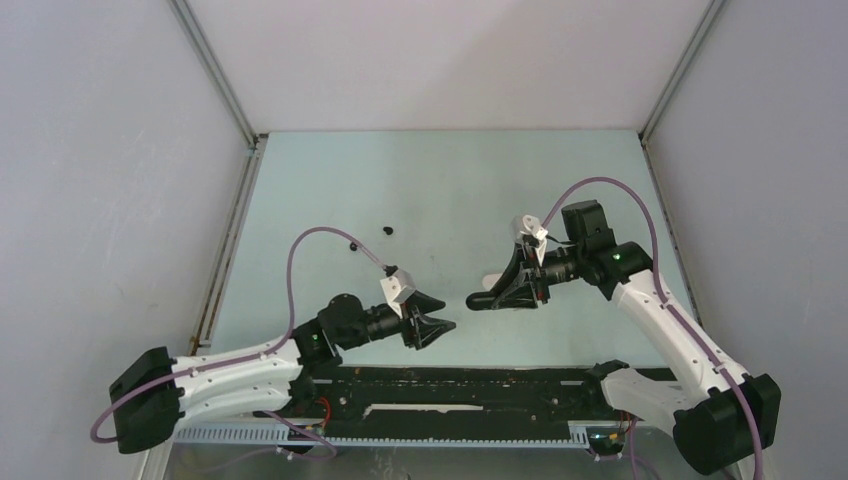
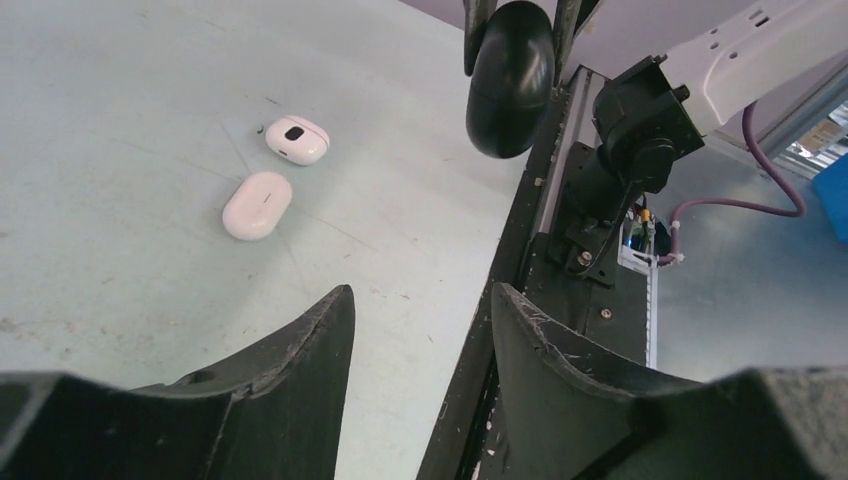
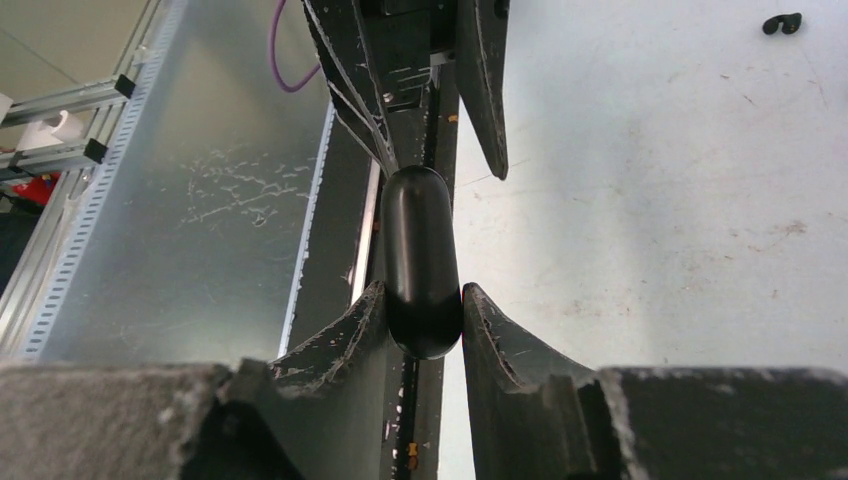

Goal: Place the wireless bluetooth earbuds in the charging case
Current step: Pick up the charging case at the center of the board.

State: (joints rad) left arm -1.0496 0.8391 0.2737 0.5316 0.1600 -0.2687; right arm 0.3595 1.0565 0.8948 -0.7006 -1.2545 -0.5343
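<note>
My right gripper point(image 1: 500, 297) point(image 3: 420, 295) is shut on one end of a black pill-shaped charging case point(image 1: 483, 300) point(image 3: 420, 255). It holds the closed case level above the table, pointing at my left gripper. My left gripper point(image 1: 440, 328) point(image 2: 420, 295) is open and empty, a short gap from the case's free end point(image 2: 510, 80). Two tiny black earbuds point(image 1: 387, 229) point(image 1: 353, 244) lie on the table behind the left arm. One earbud shows in the right wrist view point(image 3: 782, 22).
Two white oval pieces lie side by side on the table in the left wrist view, one plain point(image 2: 257, 205), one with a dark spot point(image 2: 297, 140); case or bud, I cannot tell. The black base rail point(image 1: 470, 385) runs along the front edge. Enclosure walls stand on three sides.
</note>
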